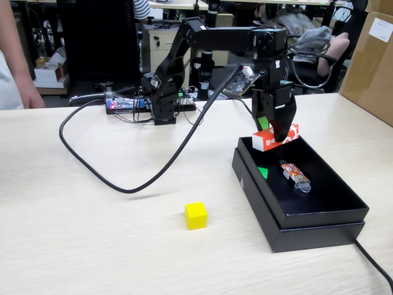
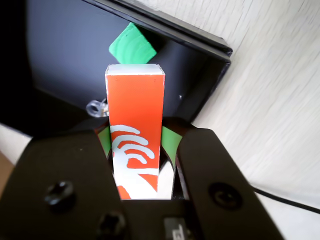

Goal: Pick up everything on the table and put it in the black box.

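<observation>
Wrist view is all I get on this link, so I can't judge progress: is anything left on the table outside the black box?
Observer: Yes. A yellow cube sits on the table, left of the black box in the fixed view.
Operator: Is the red carton over the box yet?
Observer: The gripper holds the red carton above the box's far end, not resting on its floor.
Operator: I see a clear bit beside the carton. What is it?
Observer: A slim colourful packet with a clear end, lying in the box. The green cube lies by the box's left wall.
</observation>
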`<state>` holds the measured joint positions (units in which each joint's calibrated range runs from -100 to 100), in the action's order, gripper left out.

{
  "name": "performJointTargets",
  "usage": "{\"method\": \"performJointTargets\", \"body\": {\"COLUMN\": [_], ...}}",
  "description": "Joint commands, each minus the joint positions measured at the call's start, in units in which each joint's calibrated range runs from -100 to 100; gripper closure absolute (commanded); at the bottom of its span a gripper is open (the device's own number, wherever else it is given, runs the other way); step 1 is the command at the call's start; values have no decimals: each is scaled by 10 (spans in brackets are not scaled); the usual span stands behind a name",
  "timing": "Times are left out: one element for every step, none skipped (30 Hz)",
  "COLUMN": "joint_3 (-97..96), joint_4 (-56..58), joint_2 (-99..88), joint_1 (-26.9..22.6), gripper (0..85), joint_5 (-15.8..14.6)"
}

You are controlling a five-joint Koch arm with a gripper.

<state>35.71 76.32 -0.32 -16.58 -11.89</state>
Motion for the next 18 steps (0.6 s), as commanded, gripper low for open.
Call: {"method": "performJointTargets", "body": {"joint_3": [43,39,35,35,31,31,30,30,30,31,31,31,30,30,30,31,33,35], "joint_4": [-3,-3,-3,-3,-2,4,10,16,17,18,18,18,18,18,18,19,18,19], "joint_2": [-5,-5,-9,-10,-12,-13,-12,-13,-15,-15,-17,-19,-22,-23,-25,-32,-40,-54], "joint_1": [1,1,2,3,4,4,4,4,4,4,4,5,5,6,7,8,11,14], "gripper": [846,846,845,845,713,630,597,592,592,591,591,591,591,591,591,591,591,591], "joint_5": [1,1,0,0,1,1,1,2,2,2,2,2,2,2,3,3,3,4]}}
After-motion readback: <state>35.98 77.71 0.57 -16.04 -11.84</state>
